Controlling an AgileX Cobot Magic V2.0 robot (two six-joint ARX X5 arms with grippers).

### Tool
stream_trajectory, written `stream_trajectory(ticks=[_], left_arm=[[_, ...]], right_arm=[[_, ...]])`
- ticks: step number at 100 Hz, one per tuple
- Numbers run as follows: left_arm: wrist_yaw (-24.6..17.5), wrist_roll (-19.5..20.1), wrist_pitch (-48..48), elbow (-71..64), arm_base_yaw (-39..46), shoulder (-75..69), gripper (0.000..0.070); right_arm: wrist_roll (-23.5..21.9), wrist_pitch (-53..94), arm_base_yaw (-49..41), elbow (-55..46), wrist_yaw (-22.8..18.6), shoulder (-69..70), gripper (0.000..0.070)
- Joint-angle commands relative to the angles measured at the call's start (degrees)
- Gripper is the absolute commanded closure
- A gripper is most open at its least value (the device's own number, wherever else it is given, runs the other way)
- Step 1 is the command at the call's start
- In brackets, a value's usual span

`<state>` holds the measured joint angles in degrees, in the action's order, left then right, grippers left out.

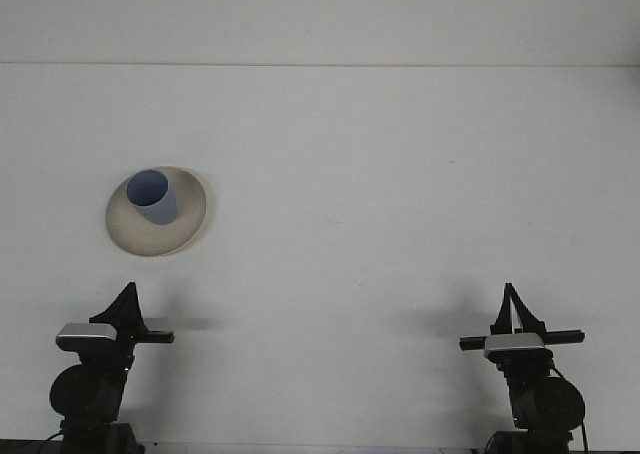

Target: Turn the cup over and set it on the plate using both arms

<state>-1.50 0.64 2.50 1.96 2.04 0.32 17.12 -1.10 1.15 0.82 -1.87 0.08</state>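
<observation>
A blue cup [152,196] stands upright, mouth up, on the left part of a beige plate [180,229] at the table's left. My left gripper [127,290] rests low at the near left edge, below the plate and well apart from it, its fingers meeting in a point with nothing held. Far from the cup, my right gripper [512,289] sits low at the near right edge, its fingers also drawn together to a point and empty.
The white table [380,174] runs back to a white wall. Both arm bases and their wrist cameras stand at the near edge.
</observation>
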Motion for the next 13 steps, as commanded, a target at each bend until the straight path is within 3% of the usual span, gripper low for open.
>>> stream_trajectory(ticks=[1, 13], left_arm=[[0.0, -0.2, 0.6, -1.1, 0.0, -0.1, 0.0685], [0.0, -0.3, 0.6, -1.1, 0.0, -0.1, 0.0685]], right_arm=[[0.3, -0.6, -0.1, -0.1, 0.0, 0.0, 0.0697], [0.3, -0.6, -0.1, -0.1, 0.0, 0.0, 0.0697]])
